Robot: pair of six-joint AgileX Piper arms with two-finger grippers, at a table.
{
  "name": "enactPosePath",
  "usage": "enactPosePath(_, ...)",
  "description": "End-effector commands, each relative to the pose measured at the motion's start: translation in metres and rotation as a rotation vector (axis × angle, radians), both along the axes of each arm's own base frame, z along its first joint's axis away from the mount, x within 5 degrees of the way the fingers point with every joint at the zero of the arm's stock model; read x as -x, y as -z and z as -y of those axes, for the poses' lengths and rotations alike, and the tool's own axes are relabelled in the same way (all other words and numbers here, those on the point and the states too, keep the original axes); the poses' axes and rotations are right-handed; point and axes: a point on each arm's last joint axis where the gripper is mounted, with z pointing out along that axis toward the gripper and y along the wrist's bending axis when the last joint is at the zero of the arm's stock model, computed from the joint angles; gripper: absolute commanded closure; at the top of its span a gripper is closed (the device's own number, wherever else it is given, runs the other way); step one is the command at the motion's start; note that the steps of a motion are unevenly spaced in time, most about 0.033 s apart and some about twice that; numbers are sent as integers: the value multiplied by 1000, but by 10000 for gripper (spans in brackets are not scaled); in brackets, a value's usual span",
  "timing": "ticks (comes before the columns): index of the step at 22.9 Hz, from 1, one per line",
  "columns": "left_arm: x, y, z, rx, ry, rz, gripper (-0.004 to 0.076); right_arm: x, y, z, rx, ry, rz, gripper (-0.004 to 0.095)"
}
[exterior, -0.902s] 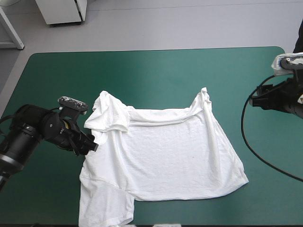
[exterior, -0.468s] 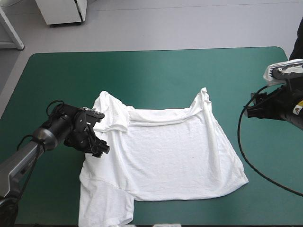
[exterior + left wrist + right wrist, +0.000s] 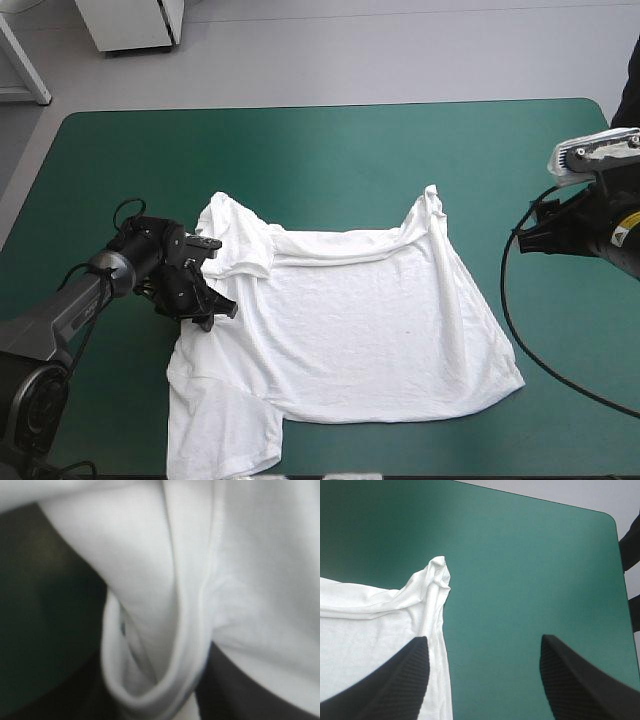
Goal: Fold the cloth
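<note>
The white short-sleeved T-shirt lies spread on the teal-green surface, wider left to right than near to far, with two bunched peaks toward the far edge. The left gripper, jaws apart, straddles a fold at the shirt's left edge, where a small dark mark is too blurred to read. The right gripper, jaws apart, hangs over bare surface with the right peak ahead.

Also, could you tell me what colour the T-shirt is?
Plain white, no print visible; the T-shirt shows best in the high view.

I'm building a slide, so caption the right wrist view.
Right end effector open above the teal-green table, a bunched corner of the white T-shirt ahead.
</note>
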Motion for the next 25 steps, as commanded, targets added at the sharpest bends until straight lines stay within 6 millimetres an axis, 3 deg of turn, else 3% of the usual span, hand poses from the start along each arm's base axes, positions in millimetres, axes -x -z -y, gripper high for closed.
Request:
enactPosePath(1, -4, -1, 8, 63, -32, 39, 709, 1, -14, 2, -3, 13, 94, 301)
enactPosePath(6, 1, -3, -10, -127, -17, -2, 731, 1, -14, 2, -3, 18, 102, 301)
enactPosePath(10, -4, -22, -38, -298, -71, 73, 731, -1, -13, 2, -7, 22, 96, 304)
enactPosePath(15, -24, -60, -93, -343, -236, 192, 734, -8, -10, -5, -3, -9, 78, 304)
enactPosePath(17, -30, -70, -109, -347, -276, 236, 734, -12, -7, -12, 2, -39, 63, 304)
enactPosePath(19, -38, -80, -137, -354, -359, 280, 734, -20, -2, -24, 9, -86, 35, 304)
enactPosePath(21, -45, -85, -163, -366, -415, 298, 734, -26, 3, -36, 15, -135, 10, 304)
enactPosePath(25, -60, -88, -190, -377, -480, 325, 734, -29, 9, -51, 27, -191, -12, 304)
